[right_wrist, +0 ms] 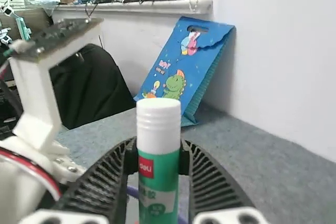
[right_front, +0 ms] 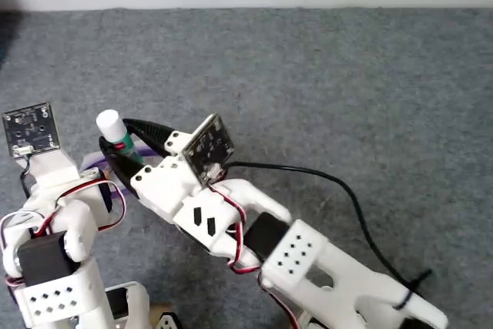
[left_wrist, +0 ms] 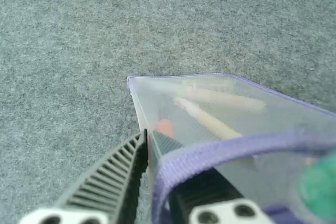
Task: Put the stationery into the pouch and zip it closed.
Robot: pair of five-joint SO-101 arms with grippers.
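From the high view I saw the right arm (right_front: 308, 260) stretched from the lower right of the frame to centre left. The right claw (right_front: 123, 142) was clamped round the glue stick (right_front: 112, 125), which leaned with its white cap toward the upper left. A sliver of purple showed just below it, beside the left arm (right_front: 54, 229) in the lower left corner, all on the grey table cover (right_front: 323, 75).

The left wrist view gave what the high view hid. The left claw (left_wrist: 149, 141) was pinched narrow on the wall of the translucent pouch (left_wrist: 220, 108) near its corner, just under the purple zip band (left_wrist: 231, 148). The mouth stood open. Inside lay two pale sticks (left_wrist: 210, 121) and an orange-red thing (left_wrist: 165, 127). A green blur at the edge was the glue stick's body, close above the opening.

The right wrist view showed the stick upright between the black ribbed fingers (right_wrist: 105, 182), gripped at the top of its green body, cap clear of the jaws. Behind it stood a blue gift bag (right_wrist: 194, 61) and a black bag (right_wrist: 94, 87) against the wall.
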